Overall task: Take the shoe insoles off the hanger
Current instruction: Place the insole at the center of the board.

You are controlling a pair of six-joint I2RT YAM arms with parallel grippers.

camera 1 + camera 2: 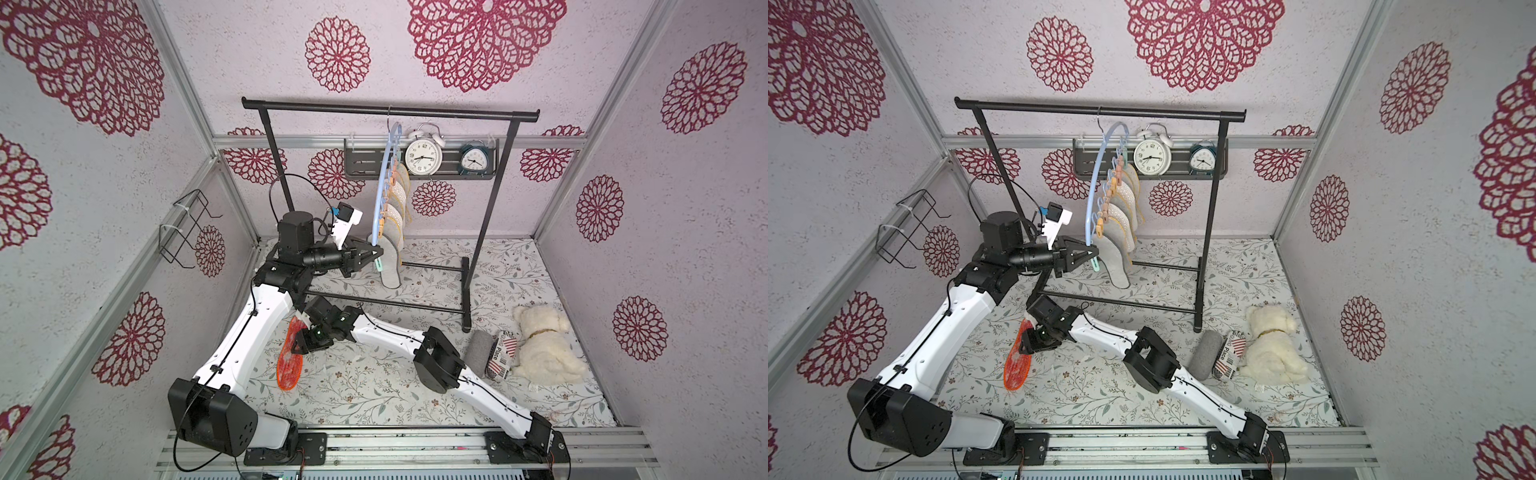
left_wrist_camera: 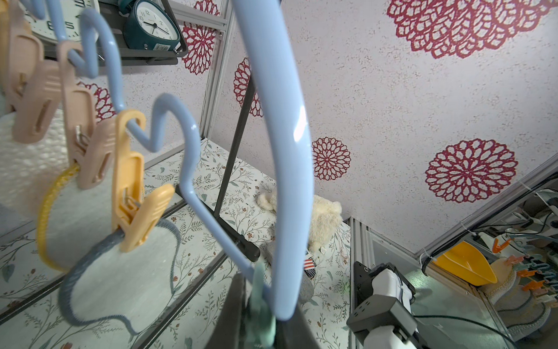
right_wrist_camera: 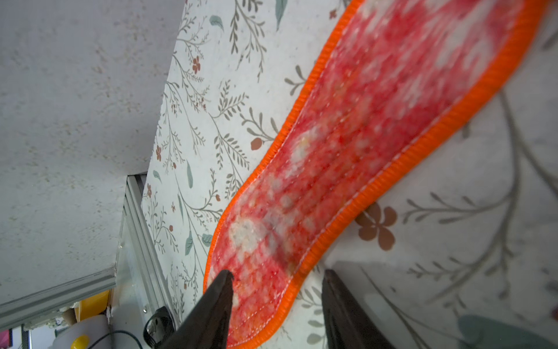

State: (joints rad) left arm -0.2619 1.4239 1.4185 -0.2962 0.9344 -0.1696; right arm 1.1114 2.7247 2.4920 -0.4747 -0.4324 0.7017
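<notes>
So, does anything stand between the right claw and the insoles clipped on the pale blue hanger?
Yes: the left claw, shut on the mint clothespin at the hanger's low end, and the black rack's front floor bar cross that path.

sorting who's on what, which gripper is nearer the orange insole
Right. The right gripper stands open astride one end of the orange insole; the left gripper is raised, shut on the hanger.

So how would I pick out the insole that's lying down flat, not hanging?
Start at the black garment rack at the back, then come forward over the floral mat to between the two white arms. There lies the orange-red insole: the only one off the pale blue hanger, and brightly coloured where the hanging ones are pale.
</notes>
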